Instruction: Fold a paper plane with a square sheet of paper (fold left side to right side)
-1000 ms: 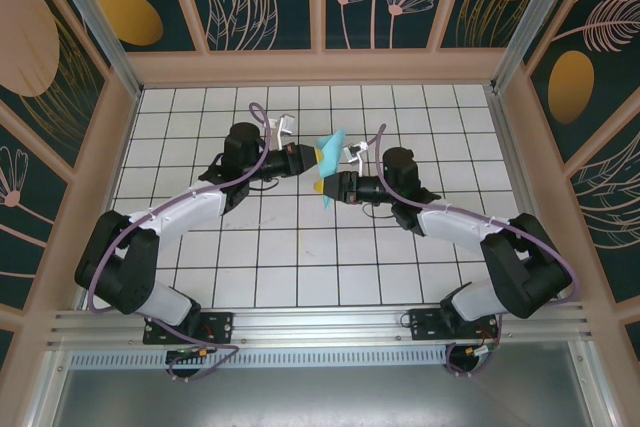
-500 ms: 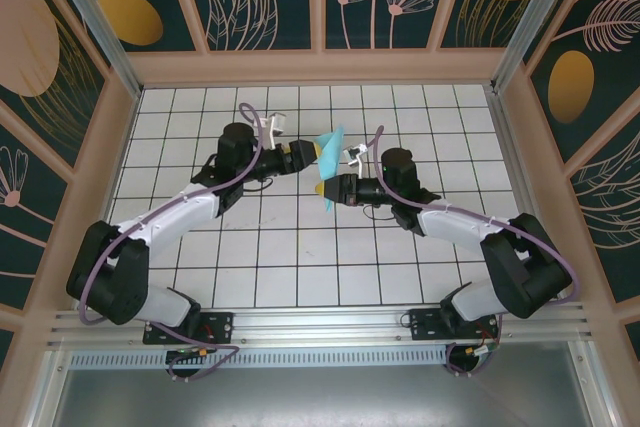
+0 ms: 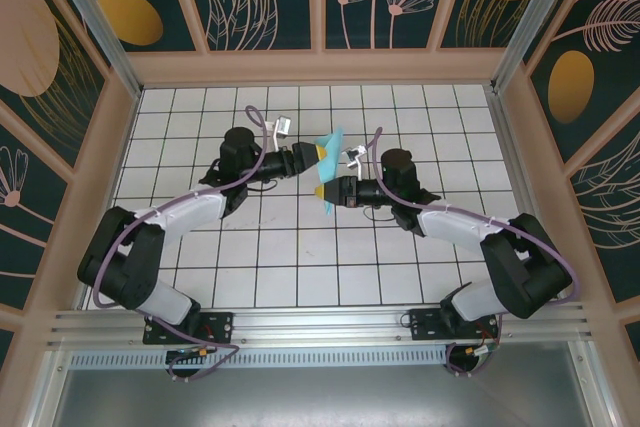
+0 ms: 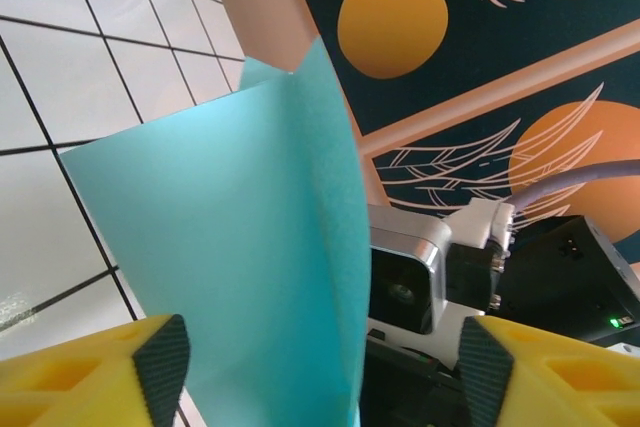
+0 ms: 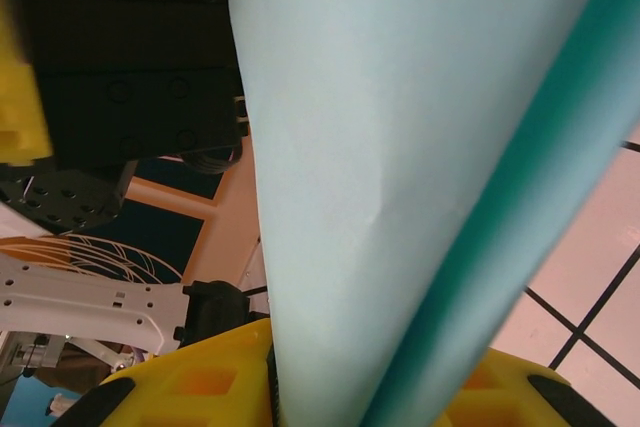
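Observation:
The turquoise square sheet of paper [image 3: 327,160] is folded into a tapering, creased shape and stands on edge in the air above the middle of the table. My right gripper [image 3: 326,194] is shut on its lower end; in the right wrist view the paper [image 5: 400,137] rises out of the yellow fingers [image 5: 200,382]. My left gripper [image 3: 315,154] is open on the paper's left side. In the left wrist view the folded sheet [image 4: 240,237] stands between the wide-apart pads [image 4: 163,365] without being pinched.
The white gridded table [image 3: 300,247] is ringed by wooden walls [image 3: 320,67] with dark floral panels. The right arm's wrist camera [image 4: 405,272] sits close behind the paper in the left wrist view. Both arms reach toward the centre, cables looping over them.
My left gripper was shut on the paper a second ago; it has opened and let go, shifting slightly. The right gripper keeps holding the paper in nearly the same place.

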Controlling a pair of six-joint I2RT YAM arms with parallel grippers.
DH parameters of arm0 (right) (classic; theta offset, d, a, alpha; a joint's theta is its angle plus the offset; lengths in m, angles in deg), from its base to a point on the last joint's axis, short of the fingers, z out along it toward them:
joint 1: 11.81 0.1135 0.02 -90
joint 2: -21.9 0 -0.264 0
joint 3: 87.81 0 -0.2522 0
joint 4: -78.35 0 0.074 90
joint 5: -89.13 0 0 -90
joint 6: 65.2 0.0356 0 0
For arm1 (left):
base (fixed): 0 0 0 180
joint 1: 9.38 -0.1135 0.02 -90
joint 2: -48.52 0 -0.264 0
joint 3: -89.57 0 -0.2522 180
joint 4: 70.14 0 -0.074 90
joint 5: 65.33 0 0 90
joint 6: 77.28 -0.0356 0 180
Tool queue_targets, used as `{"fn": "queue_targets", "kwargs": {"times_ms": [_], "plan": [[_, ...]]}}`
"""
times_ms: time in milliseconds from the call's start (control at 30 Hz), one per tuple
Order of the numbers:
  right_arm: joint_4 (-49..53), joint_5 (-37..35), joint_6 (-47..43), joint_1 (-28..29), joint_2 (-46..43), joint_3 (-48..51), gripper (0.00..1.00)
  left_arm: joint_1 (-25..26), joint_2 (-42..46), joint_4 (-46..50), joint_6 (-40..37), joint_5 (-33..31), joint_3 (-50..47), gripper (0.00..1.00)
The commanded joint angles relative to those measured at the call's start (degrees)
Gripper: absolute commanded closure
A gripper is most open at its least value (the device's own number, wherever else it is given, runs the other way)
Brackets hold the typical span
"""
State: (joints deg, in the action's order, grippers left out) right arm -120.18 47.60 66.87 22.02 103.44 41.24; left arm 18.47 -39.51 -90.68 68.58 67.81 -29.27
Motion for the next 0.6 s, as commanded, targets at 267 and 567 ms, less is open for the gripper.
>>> {"fn": "queue_targets", "kwargs": {"times_ms": [267,567], "plan": [[-0.65,1.81,-2.07,0.66,1.2,-1.05,0.7,0.36,-2.1,-1.95,-0.02,2.06,0.87,0.64],[-1.08,3.47,-2.25,-2.18,-1.41,1.96,0.73,0.05,2.87,7.16,-5.45,-3.85,0.85,0.42]]}}
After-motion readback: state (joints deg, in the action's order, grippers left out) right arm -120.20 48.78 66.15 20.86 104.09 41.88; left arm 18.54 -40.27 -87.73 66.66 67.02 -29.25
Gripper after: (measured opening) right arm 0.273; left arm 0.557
